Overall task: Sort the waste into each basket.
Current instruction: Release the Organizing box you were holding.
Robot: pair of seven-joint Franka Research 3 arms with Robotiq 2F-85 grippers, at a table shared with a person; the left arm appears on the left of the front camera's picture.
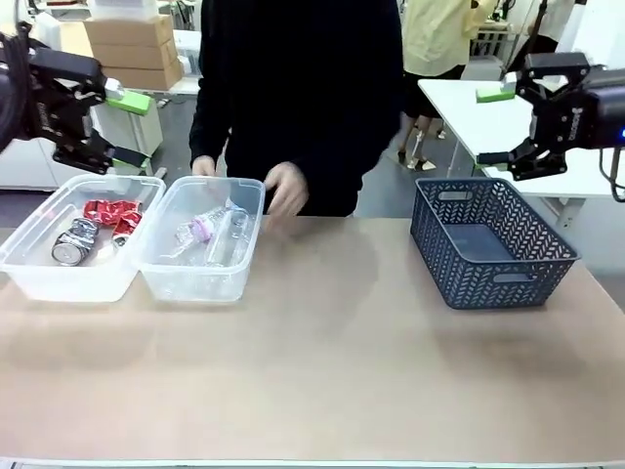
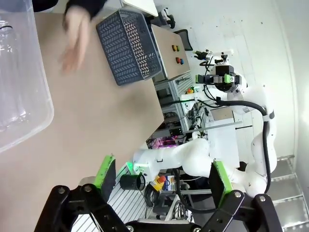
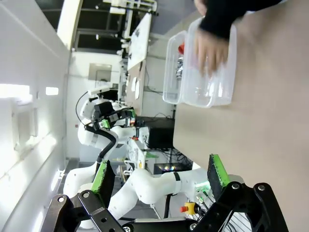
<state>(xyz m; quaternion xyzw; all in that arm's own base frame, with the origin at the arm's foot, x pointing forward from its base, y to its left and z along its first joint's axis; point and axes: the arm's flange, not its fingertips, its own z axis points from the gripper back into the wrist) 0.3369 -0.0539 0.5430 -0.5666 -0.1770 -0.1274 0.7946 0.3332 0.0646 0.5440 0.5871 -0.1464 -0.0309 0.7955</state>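
The cans (image 1: 96,227), red and silver, lie heaped in the left clear basket (image 1: 29,269), and the bottles (image 1: 210,234) with their pink labels lie in the clear basket just beside it (image 1: 195,283) — long axes running roughly from near edge to far edge, tipped a little toward one o'clock. So the waste sits in the two tubs at the table's (image 1: 322,371) left end, no loose piece visible on the bare brown surface. A person's hand (image 1: 286,188) hovers at the bottle basket's far right corner, at about two o'clock from the bottles, touching or nearly touching the rim — cannot tell which. Now the end effectors: the left end effector (image 1: 103,156) hangs above the can basket's far edge, at twelve o'clock from the cans, fingers spread wide and empty. The right end effector (image 1: 508,164) sits well apart, up over the far side of the dark grey lattice basket (image 1: 488,244), also spread wide with nothing in it. From the bottles it lies out at three o'clock, across the whole middle of the table. My read: anything in these tubs belongs to the left arm, straight down at six o'clock from it; the person's hand is the one thing near that path.
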